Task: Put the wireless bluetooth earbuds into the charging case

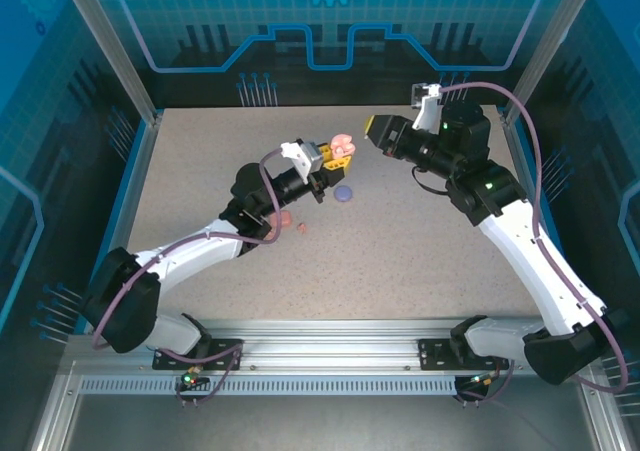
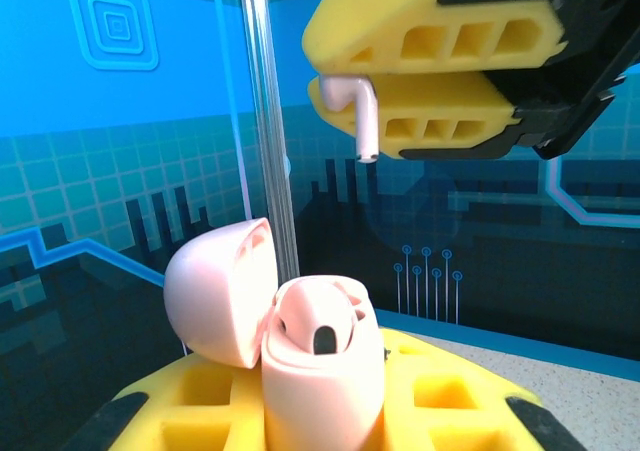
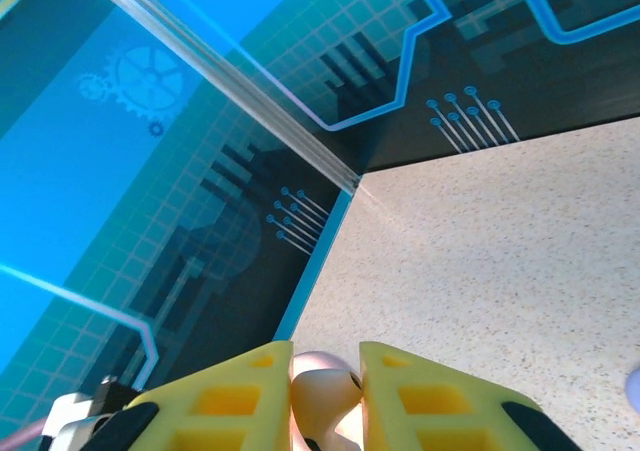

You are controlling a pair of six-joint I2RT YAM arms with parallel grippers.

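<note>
My left gripper (image 1: 335, 159) (image 2: 325, 406) is shut on a pale pink charging case (image 1: 343, 146) (image 2: 325, 381), held upright above the table. Its lid (image 2: 215, 291) is swung open to the left. One pale pink earbud (image 2: 322, 333) sits in the case. My right gripper (image 1: 371, 126) (image 3: 325, 371) is shut on a second pale pink earbud (image 3: 325, 396) (image 2: 365, 121). In the left wrist view this bud's stem hangs down from the yellow fingers (image 2: 430, 121), above and slightly right of the open case, with a clear gap between them.
On the speckled table (image 1: 420, 241) a purple rounded item (image 1: 344, 193) lies just below the left gripper. Two small coral pieces (image 1: 285, 216) (image 1: 303, 228) lie by the left forearm. Blue walls and metal posts (image 1: 110, 46) enclose the back and sides.
</note>
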